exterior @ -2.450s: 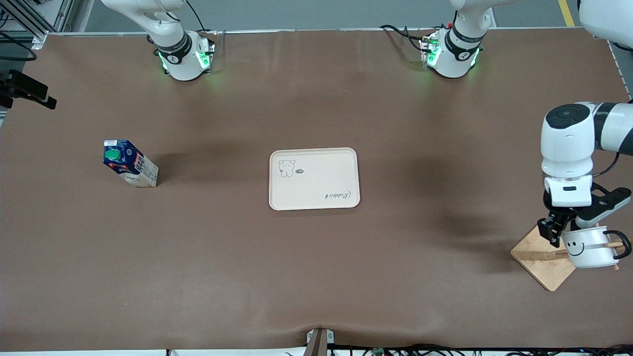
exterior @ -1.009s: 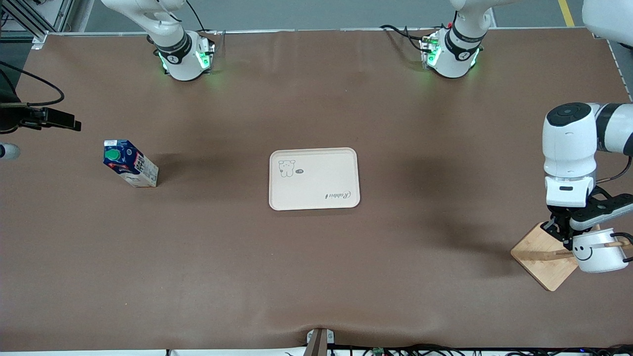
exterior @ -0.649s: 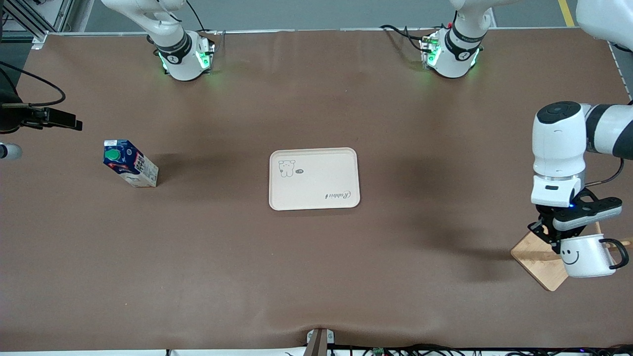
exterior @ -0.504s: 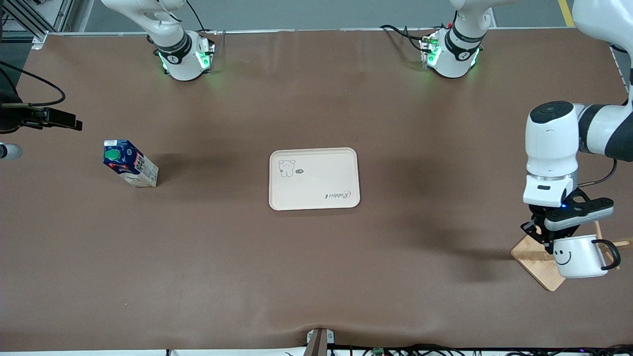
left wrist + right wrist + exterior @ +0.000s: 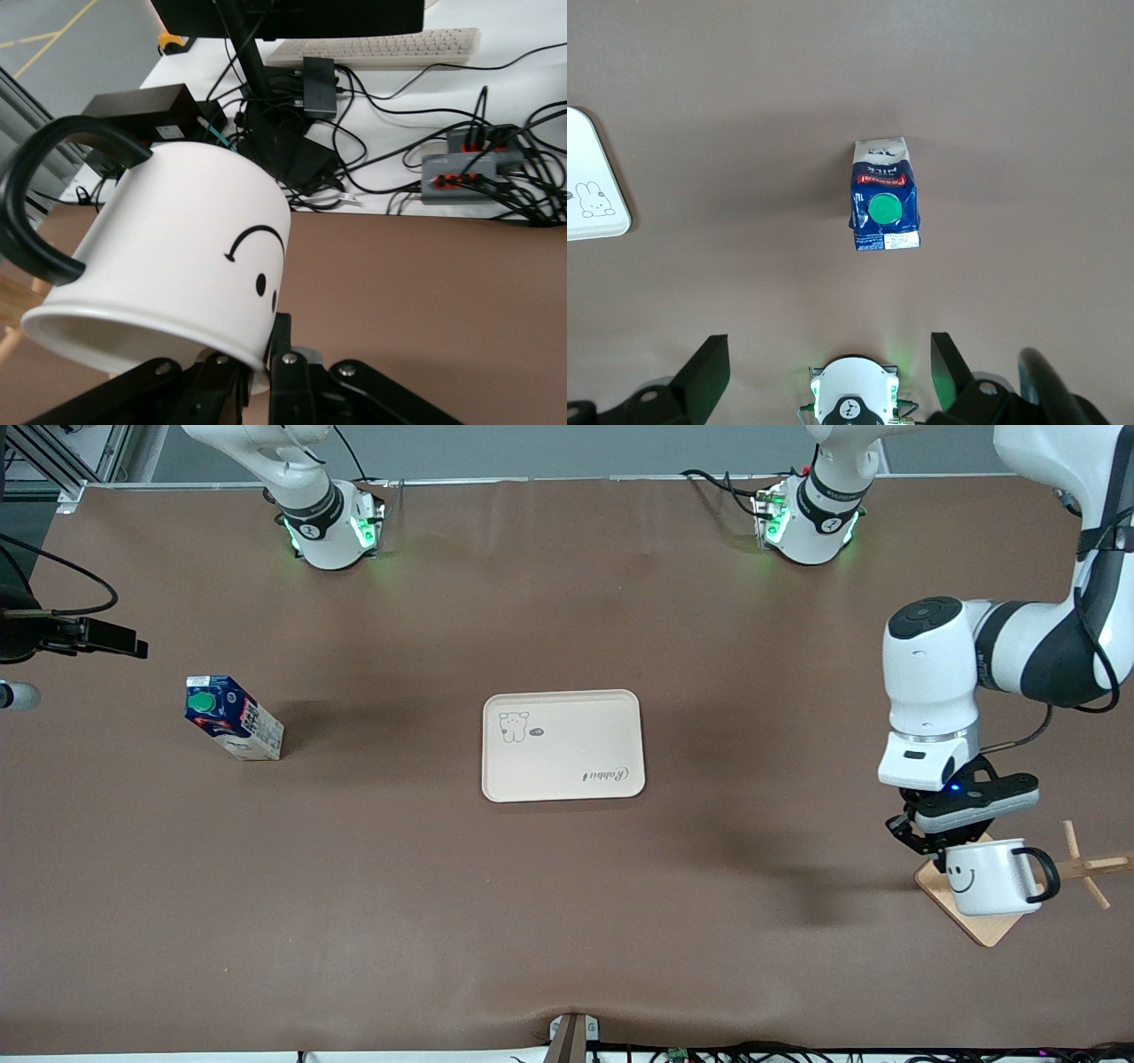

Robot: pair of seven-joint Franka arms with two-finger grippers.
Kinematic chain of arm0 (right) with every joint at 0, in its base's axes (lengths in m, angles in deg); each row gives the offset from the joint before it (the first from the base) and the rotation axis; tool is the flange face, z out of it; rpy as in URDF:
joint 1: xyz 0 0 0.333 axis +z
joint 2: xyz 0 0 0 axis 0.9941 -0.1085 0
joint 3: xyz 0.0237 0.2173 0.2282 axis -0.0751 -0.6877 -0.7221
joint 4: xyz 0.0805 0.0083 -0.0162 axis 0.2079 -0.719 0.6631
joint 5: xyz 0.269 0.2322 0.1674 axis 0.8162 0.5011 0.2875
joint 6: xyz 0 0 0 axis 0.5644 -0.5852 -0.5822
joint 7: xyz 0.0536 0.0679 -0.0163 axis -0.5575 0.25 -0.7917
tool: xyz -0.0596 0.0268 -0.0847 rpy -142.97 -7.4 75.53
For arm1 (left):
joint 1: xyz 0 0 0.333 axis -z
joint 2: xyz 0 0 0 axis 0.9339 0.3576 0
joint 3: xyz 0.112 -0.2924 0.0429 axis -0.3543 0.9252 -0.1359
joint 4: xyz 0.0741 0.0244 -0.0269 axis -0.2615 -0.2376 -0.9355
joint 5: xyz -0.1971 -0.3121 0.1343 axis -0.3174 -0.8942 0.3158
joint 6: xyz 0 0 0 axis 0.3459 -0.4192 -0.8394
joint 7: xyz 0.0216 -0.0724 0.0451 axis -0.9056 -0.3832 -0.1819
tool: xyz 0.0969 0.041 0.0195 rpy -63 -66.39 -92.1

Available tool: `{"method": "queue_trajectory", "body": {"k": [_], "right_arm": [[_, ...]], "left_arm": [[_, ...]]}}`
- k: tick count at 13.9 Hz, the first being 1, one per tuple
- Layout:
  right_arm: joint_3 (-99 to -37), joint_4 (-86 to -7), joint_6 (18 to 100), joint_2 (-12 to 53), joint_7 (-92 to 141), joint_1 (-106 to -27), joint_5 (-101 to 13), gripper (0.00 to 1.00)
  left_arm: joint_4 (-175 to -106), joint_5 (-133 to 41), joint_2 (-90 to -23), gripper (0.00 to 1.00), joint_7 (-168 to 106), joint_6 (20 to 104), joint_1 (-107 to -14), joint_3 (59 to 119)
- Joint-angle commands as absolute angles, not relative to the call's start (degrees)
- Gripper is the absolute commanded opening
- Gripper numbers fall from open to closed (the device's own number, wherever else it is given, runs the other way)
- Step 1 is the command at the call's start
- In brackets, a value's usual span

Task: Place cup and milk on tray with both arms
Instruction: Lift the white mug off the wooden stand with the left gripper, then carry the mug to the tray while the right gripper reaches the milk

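Left claw (image 5: 941, 843), pinching the rim of the small white enamel cup with the black smiley face (image 5: 985, 879), has lifted it clear of the wooden peg stand (image 5: 1083, 864) at the desk's edge by the left arm's end and is swinging it inward, so the cup now only needs carrying to the flat beige rectangular tray (image 5: 563, 746) at the desk's middle. Right claw (image 5: 824, 376) hangs spread above the upright dark blue milk carton with the green cap (image 5: 232, 717), which is untouched.
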State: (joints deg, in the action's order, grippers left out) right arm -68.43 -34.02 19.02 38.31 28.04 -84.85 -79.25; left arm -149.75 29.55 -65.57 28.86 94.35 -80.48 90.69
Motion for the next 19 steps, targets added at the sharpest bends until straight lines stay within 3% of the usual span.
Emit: {"method": "queue_trajectory", "body": {"k": [1, 6, 13, 17, 19], "right_arm": [[-68.36, -36.52, 19.46, 41.04, 29.54, -84.47, -79.24, 1.00], [-68.28, -39.25, 21.22, 42.54, 29.46, -84.56, -79.24, 1.00], [-68.10, -49.08, 27.62, 46.32, 29.37, -84.82, -79.50, 1.00], [-68.01, -54.35, 30.60, 46.93, 29.46, -85.18, -79.85, 1.00], [-67.05, -59.70, 34.91, 48.86, 29.37, -85.09, -79.85, 1.00]], "left_arm": [[-148.32, 23.44, -66.46, 0.00, 24.74, 89.01, -80.65, 94.58], [-143.49, 6.30, -63.92, 0.00, 23.31, 76.44, -79.16, 102.76], [-138.30, -9.78, -61.02, 0.00, 23.31, 64.13, -68.97, 103.04], [-130.23, -17.09, -54.17, 0.00, 23.58, 53.76, -60.27, 102.95], [-127.93, -19.29, -50.92, 0.00, 23.75, 52.77, -57.45, 102.95]]}}
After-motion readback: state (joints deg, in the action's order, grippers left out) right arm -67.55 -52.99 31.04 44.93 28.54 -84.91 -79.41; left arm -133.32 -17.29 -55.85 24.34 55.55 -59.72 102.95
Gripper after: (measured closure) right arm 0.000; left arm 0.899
